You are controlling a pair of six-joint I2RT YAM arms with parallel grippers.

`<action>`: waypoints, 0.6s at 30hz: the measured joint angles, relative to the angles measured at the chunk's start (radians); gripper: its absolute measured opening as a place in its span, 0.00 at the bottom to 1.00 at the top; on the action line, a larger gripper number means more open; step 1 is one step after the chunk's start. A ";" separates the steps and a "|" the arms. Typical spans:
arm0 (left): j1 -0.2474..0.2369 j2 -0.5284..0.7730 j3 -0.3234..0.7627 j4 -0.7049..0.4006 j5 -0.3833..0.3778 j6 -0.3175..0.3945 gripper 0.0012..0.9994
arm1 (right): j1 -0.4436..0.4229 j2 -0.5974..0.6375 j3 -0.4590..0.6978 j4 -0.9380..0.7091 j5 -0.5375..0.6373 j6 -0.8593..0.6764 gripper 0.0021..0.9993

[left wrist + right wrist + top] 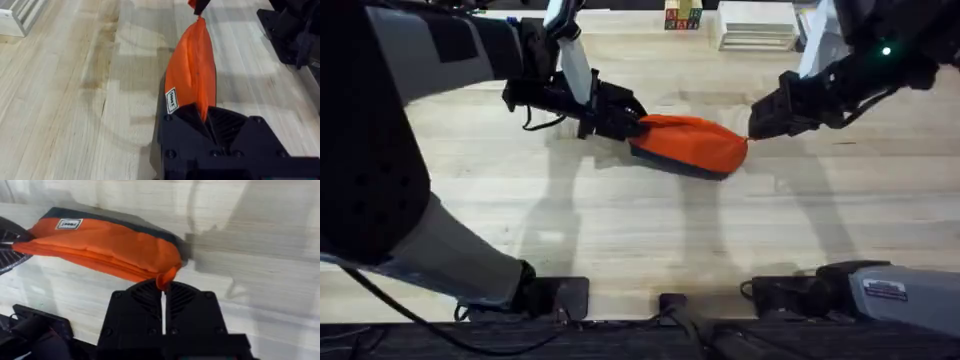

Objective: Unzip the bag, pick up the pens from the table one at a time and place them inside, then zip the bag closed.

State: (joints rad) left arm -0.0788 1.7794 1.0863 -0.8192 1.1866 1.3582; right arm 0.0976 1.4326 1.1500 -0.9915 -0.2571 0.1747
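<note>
The orange bag (690, 143) is held above the table (620, 235) between both arms, its dark base edge toward the near side. My left gripper (638, 127) is shut on the bag's left end; the left wrist view shows the orange fabric (192, 75) pinched in the left gripper (204, 116). My right gripper (752, 133) is shut on the right end; in the right wrist view a small orange tab of the bag (100, 242) runs into the right gripper (164, 287). The bag's top seam looks closed. The pens are out of view.
Coloured blocks (682, 17) and a white stacked object (757, 25) stand at the table's far edge. A white slatted object (15, 17) sits far off to one side. Bare wood surrounds the bag.
</note>
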 joint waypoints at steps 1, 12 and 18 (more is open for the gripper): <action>0.000 0.000 0.000 0.000 0.000 0.000 0.04 | -0.021 0.000 0.000 -0.001 -0.007 0.000 0.03; -0.002 0.000 -0.001 0.000 0.000 0.000 0.04 | -0.107 -0.005 -0.136 0.102 -0.013 0.001 0.03; -0.003 0.000 -0.005 0.000 -0.002 0.000 0.04 | -0.136 -0.029 -0.266 0.228 -0.036 0.041 0.03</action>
State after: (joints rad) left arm -0.0818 1.7794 1.0813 -0.8196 1.1851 1.3582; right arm -0.0384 1.4041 0.8835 -0.7636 -0.2933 0.2159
